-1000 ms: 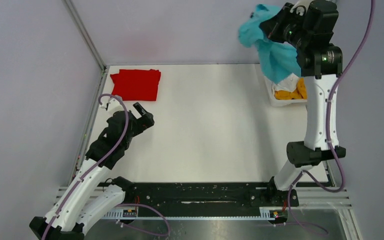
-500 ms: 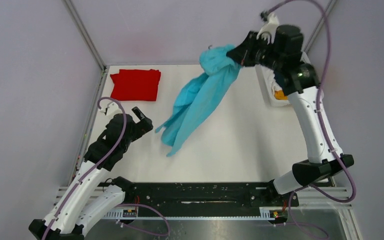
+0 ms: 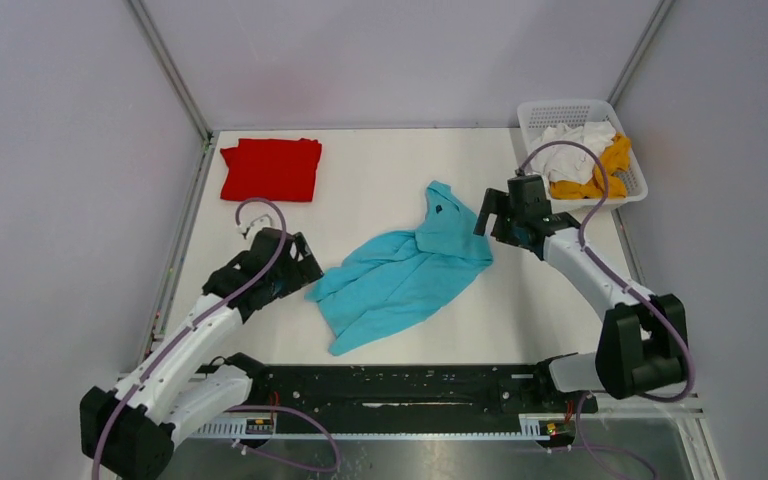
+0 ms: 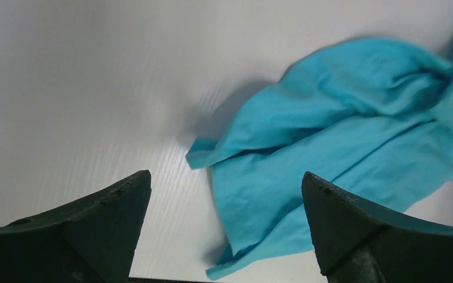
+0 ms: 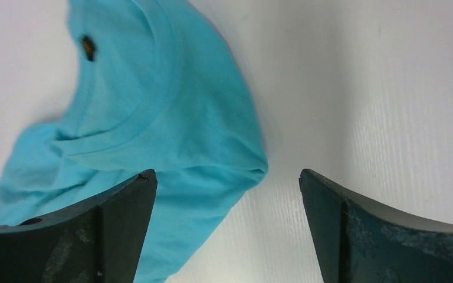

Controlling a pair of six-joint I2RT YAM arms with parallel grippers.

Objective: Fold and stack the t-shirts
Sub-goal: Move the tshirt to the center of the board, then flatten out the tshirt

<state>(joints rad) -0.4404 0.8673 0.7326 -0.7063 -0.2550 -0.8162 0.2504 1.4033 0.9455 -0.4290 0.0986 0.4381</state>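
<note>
The crumpled turquoise-blue fabric t-shirt (image 3: 405, 275) lies mid-way across the white worktop (image 3: 380, 170). The left claw (image 3: 303, 264), spread wide and empty, hovers at its 9 o'clock edge; the right claw (image 3: 488, 214), equally wide, at its 2 o'clock. A folded bright red fabric t-shirt (image 3: 272, 169) sits at 10 o'clock.

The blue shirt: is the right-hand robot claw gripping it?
No, the right gripper is open, and the blue shirt lies loose on the table.

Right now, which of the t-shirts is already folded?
The red t-shirt, a neat rectangle far left; the turquoise t-shirt lies rumpled mid-table, the white one and mustard one bunched in the basket.
</note>
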